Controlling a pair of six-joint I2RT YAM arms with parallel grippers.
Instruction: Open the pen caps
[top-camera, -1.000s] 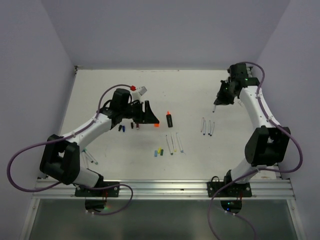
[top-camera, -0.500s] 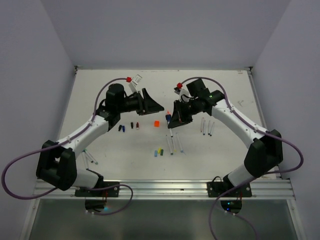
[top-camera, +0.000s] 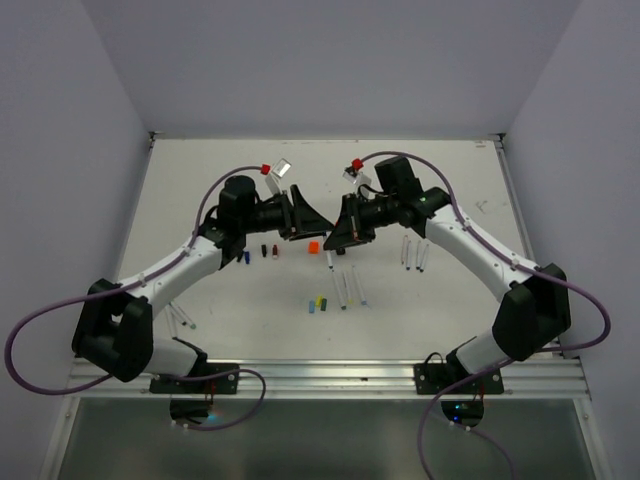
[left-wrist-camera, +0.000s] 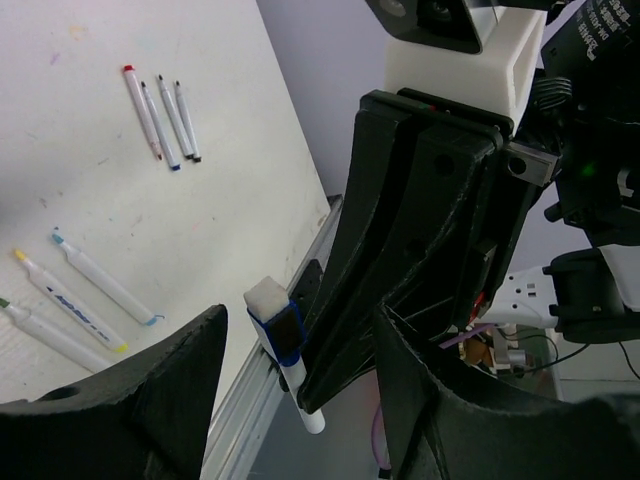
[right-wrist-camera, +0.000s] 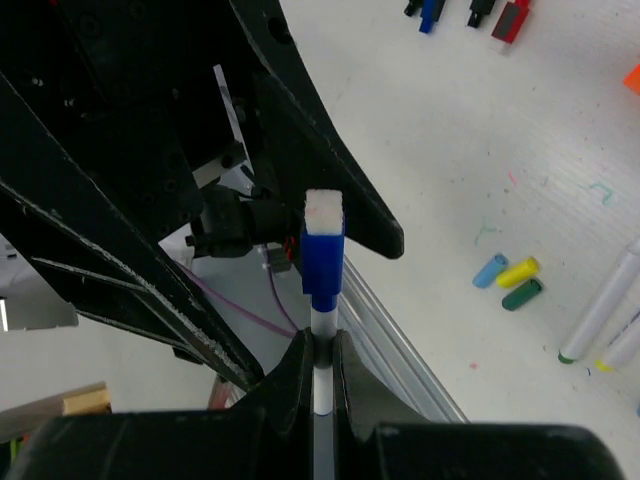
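Right wrist view, right gripper (right-wrist-camera: 320, 350) clamped on a white pen (right-wrist-camera: 321, 330) at bottom centre, its blue cap (right-wrist-camera: 323, 258) mid-frame, left gripper (left-wrist-camera: 300, 345) spread wide with that cap between its fingers, loose caps (right-wrist-camera: 520, 272) on table (right-wrist-camera: 480, 130) at right.

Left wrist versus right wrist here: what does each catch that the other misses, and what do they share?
Only left wrist: four pens lying side by side. Only right wrist: loose light-blue, yellow and green caps. Both: the blue cap seated on the pen held between the fingers of the right gripper, with the open left gripper facing it.
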